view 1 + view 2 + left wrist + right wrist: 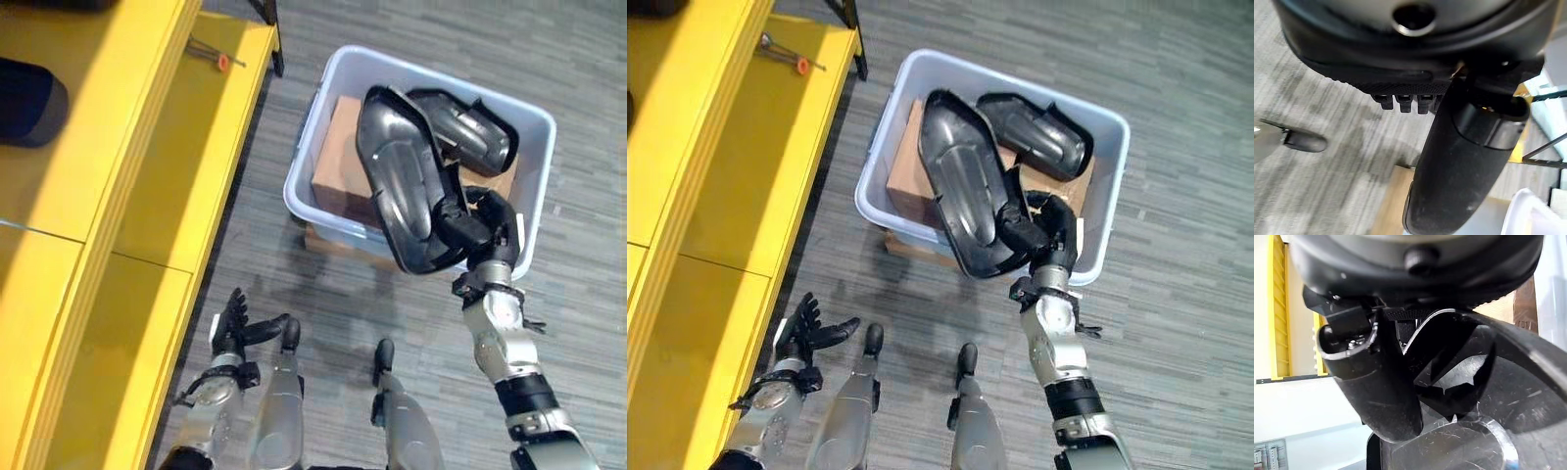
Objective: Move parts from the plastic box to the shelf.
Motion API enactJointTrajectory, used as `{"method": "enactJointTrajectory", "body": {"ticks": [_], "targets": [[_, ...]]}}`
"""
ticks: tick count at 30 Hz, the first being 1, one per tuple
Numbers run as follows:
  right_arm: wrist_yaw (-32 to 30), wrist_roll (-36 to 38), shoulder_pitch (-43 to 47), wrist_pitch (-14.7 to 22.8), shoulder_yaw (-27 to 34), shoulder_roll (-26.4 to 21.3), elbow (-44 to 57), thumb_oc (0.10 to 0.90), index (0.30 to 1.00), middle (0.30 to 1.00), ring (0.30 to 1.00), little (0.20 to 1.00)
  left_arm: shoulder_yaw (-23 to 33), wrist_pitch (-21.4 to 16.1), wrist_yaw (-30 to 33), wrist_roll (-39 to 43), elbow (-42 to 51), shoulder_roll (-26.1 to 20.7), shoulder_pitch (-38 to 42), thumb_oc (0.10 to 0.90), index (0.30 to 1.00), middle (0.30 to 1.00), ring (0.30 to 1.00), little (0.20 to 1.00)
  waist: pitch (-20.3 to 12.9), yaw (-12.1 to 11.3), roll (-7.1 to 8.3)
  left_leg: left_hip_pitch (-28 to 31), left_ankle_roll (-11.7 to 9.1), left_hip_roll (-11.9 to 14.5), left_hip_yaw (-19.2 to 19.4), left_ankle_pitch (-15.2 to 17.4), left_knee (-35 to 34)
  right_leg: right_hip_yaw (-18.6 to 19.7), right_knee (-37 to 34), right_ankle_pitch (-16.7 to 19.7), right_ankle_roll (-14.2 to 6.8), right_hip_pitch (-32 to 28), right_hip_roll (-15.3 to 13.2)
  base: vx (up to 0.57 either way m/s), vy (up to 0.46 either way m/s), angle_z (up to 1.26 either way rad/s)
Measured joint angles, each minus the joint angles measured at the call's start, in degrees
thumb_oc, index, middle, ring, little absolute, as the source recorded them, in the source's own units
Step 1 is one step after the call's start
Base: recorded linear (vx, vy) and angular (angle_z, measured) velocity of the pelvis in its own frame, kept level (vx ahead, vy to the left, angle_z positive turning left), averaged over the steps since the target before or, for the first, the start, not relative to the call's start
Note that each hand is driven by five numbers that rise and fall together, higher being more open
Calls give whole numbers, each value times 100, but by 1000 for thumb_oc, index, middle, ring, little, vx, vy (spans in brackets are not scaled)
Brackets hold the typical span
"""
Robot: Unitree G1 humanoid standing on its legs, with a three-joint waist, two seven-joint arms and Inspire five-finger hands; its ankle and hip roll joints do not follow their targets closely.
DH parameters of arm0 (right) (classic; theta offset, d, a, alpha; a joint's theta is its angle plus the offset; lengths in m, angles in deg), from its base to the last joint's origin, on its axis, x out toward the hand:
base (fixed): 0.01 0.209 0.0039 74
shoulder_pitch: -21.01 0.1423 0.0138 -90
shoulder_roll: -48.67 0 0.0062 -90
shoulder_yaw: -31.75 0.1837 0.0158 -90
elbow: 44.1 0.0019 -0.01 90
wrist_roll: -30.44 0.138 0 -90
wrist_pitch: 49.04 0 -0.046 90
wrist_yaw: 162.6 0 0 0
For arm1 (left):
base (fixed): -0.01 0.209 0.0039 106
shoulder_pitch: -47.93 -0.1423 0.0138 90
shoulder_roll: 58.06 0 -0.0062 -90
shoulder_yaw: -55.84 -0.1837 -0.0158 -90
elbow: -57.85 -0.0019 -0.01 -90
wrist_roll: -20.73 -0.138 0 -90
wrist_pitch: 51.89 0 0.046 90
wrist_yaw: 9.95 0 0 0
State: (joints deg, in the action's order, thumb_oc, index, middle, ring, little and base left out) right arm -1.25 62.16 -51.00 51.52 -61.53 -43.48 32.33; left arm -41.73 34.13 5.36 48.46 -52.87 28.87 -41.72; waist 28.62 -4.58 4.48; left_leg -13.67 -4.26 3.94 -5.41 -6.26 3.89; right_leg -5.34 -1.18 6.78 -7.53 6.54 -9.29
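My right hand (487,227) is shut on the lower end of a long black moulded part (400,176), lifted above the front rim of the pale plastic box (299,157). In the right wrist view the thumb (1374,387) presses against the glossy black part (1528,367). A second black part (468,129) lies inside the box on a brown cardboard piece (338,157). The yellow shelf (147,147) runs along the left. My left hand (238,326) hangs low beside the shelf's edge, fingers straight and holding nothing.
A small tool with an orange ring (217,57) lies on the shelf's far end. A dark rounded object (29,101) rests on the upper shelf level at far left. Grey striped carpet (294,274) lies between the shelf and the box.
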Motion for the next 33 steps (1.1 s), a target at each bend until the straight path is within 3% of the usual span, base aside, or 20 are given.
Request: {"method": "enactJointTrajectory", "body": {"ticks": [4,9,15,18,21,22,25,26,27,28,29,30,31,33], "targets": [[131,1,-293,-30,38,183,0,400,300,300,300,300,156,25,-71,-19,40,1,-134,900,1000,1000,1000,1000,-263,35,86,218,-6,-1,6,21,-86,-10,-74,-18,0,-213,-3,19,-6,1],[387,5,-589,-100,29,373,0,400,300,300,300,300,278,33,-117,-164,49,92,-361,900,1000,1000,1000,1000,-809,131,15,507,4,14,-37,28,-266,-85,-204,-48,6,-515,5,17,-30,5],[569,53,-681,-157,-52,374,-1,400,300,300,300,300,323,36,-226,-163,39,415,-694,900,1000,1000,1000,1000,-1253,139,-267,920,-61,173,-124,7,-421,-173,-252,-148,70,-919,147,-31,-89,7],[632,103,-643,-170,-196,284,2,400,300,300,300,300,298,37,-229,-155,-99,662,-882,900,1000,1000,1000,1000,-1510,86,-479,929,-178,394,-322,-69,-502,-333,-245,-226,157,-991,415,-128,-117,20],[624,102,-637,-180,-330,0,-1,400,300,300,300,300,229,40,-230,-101,-264,786,-853,900,1000,1000,1000,1000,-1565,31,-655,841,-317,524,-626,-213,-587,-638,-265,-260,269,-1047,570,-131,-42,41],[623,100,-637,-216,-333,-45,-3,400,300,300,300,300,222,40,-229,-96,-265,828,-936,900,1000,1000,1000,1000,-1572,-71,-715,825,-280,557,-663,-262,-615,-698,-262,-248,279,-1077,650,-225,-1,54],[612,100,-670,-213,-326,-230,-2,400,300,300,300,300,119,31,-228,-90,-265,959,-976,900,1000,1000,1000,1000,-1555,-82,-959,656,-202,613,-772,-410,-604,-1064,110,-457,418,-955,699,-180,3,61],[614,98,-680,-217,-342,-231,-1,400,300,300,300,300,98,36,-231,-89,-281,943,-1014,900,1000,1000,1000,1000,-1544,-104,-999,548,103,685,-444,-157,-658,-1146,322,-503,486,-888,690,-209,8,57],[614,101,-772,-216,-366,-174,1,400,300,300,300,300,100,53,-232,-88,-346,841,-973,900,1000,1000,1000,1000,-1542,-69,-842,653,232,765,38,313,-834,-1243,474,-578,838,-754,473,-131,53,85],[611,100,-801,-234,-379,-80,18,400,300,300,300,300,159,26,-230,-89,-357,719,-912,900,1000,1000,1000,1000,-1483,-7,-523,522,347,671,587,409,-474,-1366,508,-657,692,-671,152,-158,81,83],[616,100,-802,-241,-393,-48,17,400,300,300,300,300,180,20,-223,-86,-427,677,-854,900,1000,1000,1000,1000,-1467,-35,-419,459,338,653,680,363,-69,-1403,553,-649,700,-647,40,-54,125,115],[579,100,-1061,-245,-338,-6,285,400,300,300,300,300,179,48,-236,-87,-636,673,-694,900,1000,1000,1000,1000,-1475,106,-349,478,136,1025,1348,598,1160,-1907,320,-448,564,-933,-173,15,151,133],[548,103,-1231,-243,-288,-19,427,400,300,300,300,300,177,38,-233,-87,-636,739,-659,900,1000,1000,1000,1000,-1481,277,-361,688,63,1225,1487,584,1315,-2112,367,-521,546,-1065,-257,73,206,145],[535,101,-1257,-227,-244,-6,486,400,300,300,300,300,64,-3,-254,-89,-587,758,-670,900,1000,1000,1000,1000,-1543,310,-462,1285,-298,1487,1514,691,1027,-2203,567,-572,362,-1087,-342,5,243,69]]}}
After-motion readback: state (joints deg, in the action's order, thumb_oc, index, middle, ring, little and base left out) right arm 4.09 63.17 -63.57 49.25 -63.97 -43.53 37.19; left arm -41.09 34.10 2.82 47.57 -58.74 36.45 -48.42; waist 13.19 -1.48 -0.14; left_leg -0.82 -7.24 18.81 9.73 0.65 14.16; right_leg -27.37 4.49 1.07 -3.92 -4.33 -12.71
